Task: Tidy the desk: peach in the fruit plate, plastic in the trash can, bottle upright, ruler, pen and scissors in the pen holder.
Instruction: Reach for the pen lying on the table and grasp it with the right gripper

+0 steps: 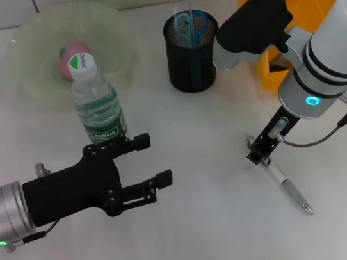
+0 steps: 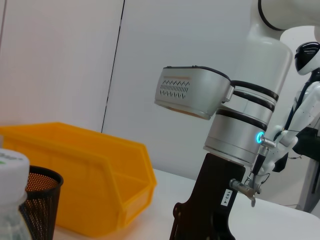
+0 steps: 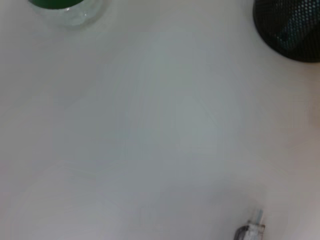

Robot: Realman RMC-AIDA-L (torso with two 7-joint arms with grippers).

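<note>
Lower left of the head view, my left jaws (image 1: 146, 163) hang spread and empty, just in front of the upright bottle (image 1: 96, 101); a careless swing could topple it. Right of centre, my right jaws (image 1: 259, 152) sit at the pen (image 1: 290, 188) on the counter (image 1: 213, 228); I cannot tell their spread. A poor pinch might roll the pen. Farther back stand the pen holder (image 1: 192, 51) and the peach (image 1: 70, 58) in its fruit plate (image 1: 27, 53).

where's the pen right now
In the head view the pen lies flat on the desk at the robot's right, its upper end under the right gripper, well short of the pen holder.
</note>
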